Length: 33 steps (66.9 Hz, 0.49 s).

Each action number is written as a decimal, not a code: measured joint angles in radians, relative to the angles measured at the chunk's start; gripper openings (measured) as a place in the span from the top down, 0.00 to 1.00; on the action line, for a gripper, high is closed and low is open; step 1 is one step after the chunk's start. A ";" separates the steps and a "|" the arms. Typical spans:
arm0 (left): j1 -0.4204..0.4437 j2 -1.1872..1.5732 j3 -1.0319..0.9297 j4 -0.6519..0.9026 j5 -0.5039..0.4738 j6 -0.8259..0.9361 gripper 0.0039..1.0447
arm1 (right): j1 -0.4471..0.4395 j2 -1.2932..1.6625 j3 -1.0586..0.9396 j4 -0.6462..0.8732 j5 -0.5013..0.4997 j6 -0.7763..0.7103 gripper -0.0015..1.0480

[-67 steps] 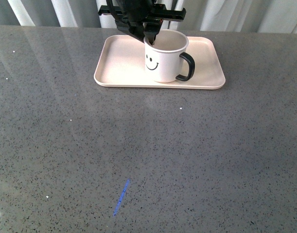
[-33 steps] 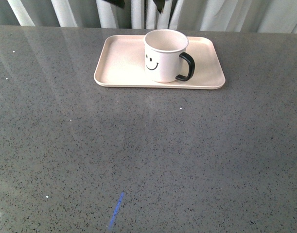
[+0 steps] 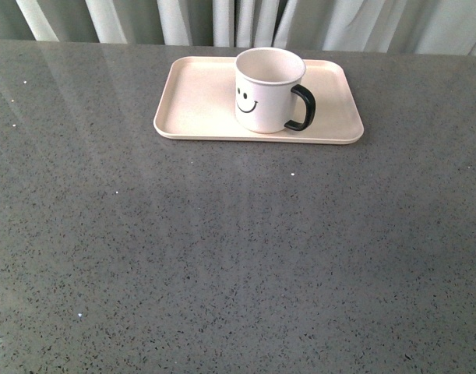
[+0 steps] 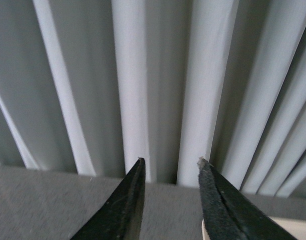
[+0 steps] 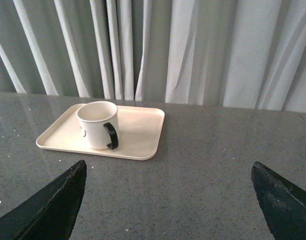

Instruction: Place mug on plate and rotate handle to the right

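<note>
Cream mug (image 3: 269, 89) stands upright on the pink plate (image 3: 199, 109), handle (image 3: 304, 107) pointing right as asked, so my left claw (image 4: 171, 161) and right claw (image 5: 168, 166) hang spread, empty.

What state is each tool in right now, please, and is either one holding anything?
Left tool: open, nothing between its fingers.
Right tool: open wide, holding nothing.

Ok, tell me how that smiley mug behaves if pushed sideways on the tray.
The mug looks rigid, wide and flat-based, so it should slide rather than tip. Apparently empty, it is probably light. The plate has a low rim that might catch its base.
</note>
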 joint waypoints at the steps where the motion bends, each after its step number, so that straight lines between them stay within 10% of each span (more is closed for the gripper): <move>1: 0.006 -0.013 -0.037 0.011 0.005 0.000 0.80 | 0.000 0.000 0.000 0.000 0.000 0.000 0.09; 9: 0.032 -0.095 -0.218 0.061 0.042 -0.001 0.99 | 0.000 0.000 0.000 0.000 0.000 0.000 0.09; 33: 0.106 -0.371 -0.547 0.114 0.111 0.003 0.99 | 0.000 0.000 0.000 0.000 0.000 0.000 0.09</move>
